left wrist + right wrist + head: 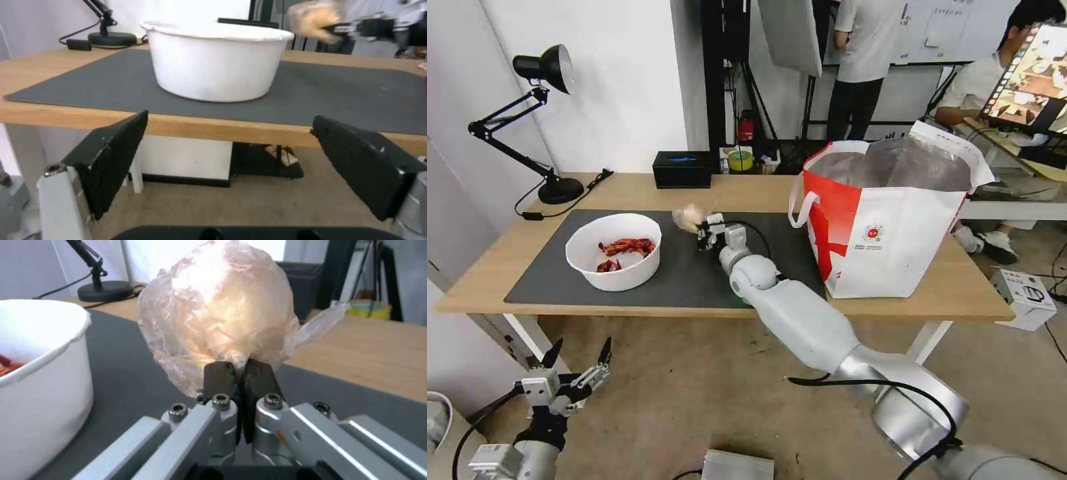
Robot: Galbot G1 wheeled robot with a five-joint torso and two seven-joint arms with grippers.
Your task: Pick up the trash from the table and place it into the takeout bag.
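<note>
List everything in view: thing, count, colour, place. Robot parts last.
table: one, light wood on white legs, in front of the robot.
mat: one, dark grey, on the table.
bowl: one, white, holding red shells, on the mat toward the robot's left.
clear bag: one, clear plastic around a pale lump, pinched in the right gripper above the mat.
takeout bag: one, white with a red side and foil lining, open, on the table's right end.
tissue box: one, black, at the table's back edge.
desk lamp: one, black, back left corner.
right gripper: shut on the clear bag, over the mat.
left gripper: open, low, before the table's front edge.
</note>
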